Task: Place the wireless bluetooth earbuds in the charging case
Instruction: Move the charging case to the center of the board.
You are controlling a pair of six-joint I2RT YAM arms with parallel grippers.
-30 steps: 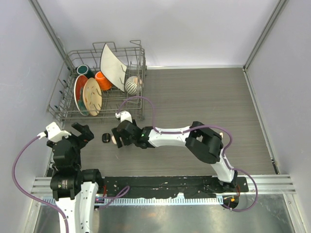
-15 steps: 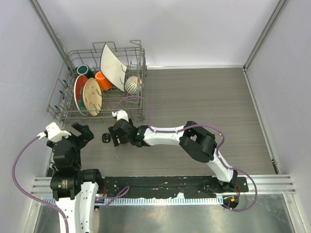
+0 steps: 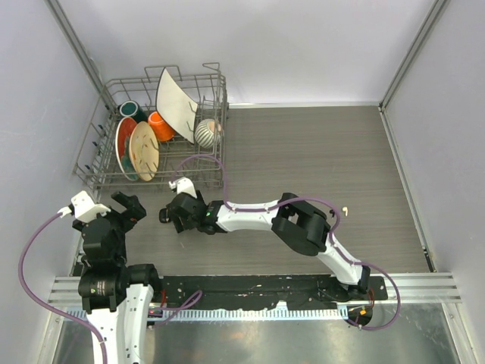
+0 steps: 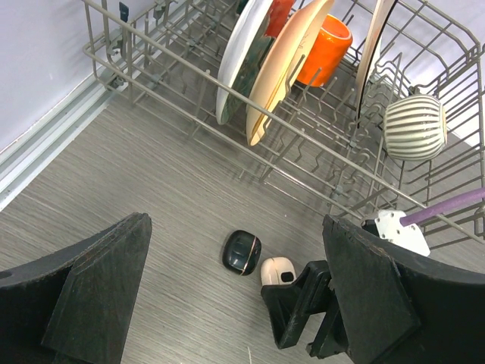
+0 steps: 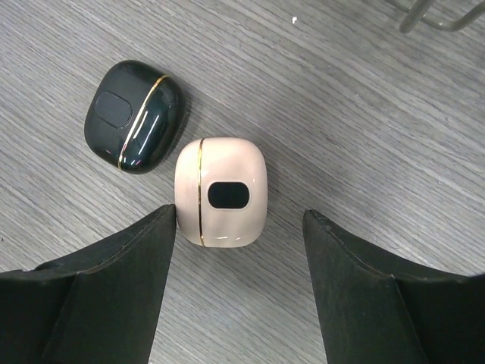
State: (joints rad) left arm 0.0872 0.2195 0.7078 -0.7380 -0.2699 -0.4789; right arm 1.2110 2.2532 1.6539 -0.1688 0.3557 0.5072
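Two closed charging cases lie side by side on the table: a cream one and a black one, the black one also showing in the top view. My right gripper is open and straddles the cream case: its left finger sits at the case's side, with a clear gap to its right finger. From above, that gripper hides the cream case. One tiny cream-white earbud lies far to the right, beside the right arm. My left gripper hangs wide open and empty, short of both cases.
A wire dish rack holding plates, an orange cup and a striped bowl stands just behind the cases. Its front rail runs close to them. The right arm's purple cable loops over the rack's corner.
The right gripper has slid left over the cream case and its jaws have narrowed. The arm's shift has uncovered the cream-white earbud. The left arm has not moved.
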